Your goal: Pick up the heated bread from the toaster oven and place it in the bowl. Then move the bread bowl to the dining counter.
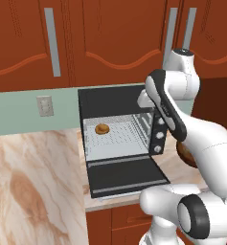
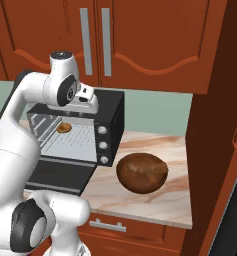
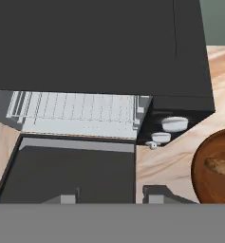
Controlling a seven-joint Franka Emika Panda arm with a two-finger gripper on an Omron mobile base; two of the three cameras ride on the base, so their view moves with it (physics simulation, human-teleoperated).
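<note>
The bread (image 1: 102, 128) (on the oven (image 2: 110, 119) rack) looks light and soft; pinch its sides gently. The gripper (image 3: 111, 198) holds nothing, jaws partly spread.

The toaster oven (image 1: 119, 139) is black with a pale interior (white knobs), the bread (image 1: 102, 128) golden-brown. The bowl (image 2: 142, 172) is dark brown; the table (image 1: 33, 191) is beige-and-brown veined marble.

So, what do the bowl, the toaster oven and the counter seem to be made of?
The bowl looks like dark brown wood with a streaked grain. The toaster oven seems to be matte black metal, with a pale wire rack inside. The counter looks like polished beige marble, judging by its brown veins.
</note>
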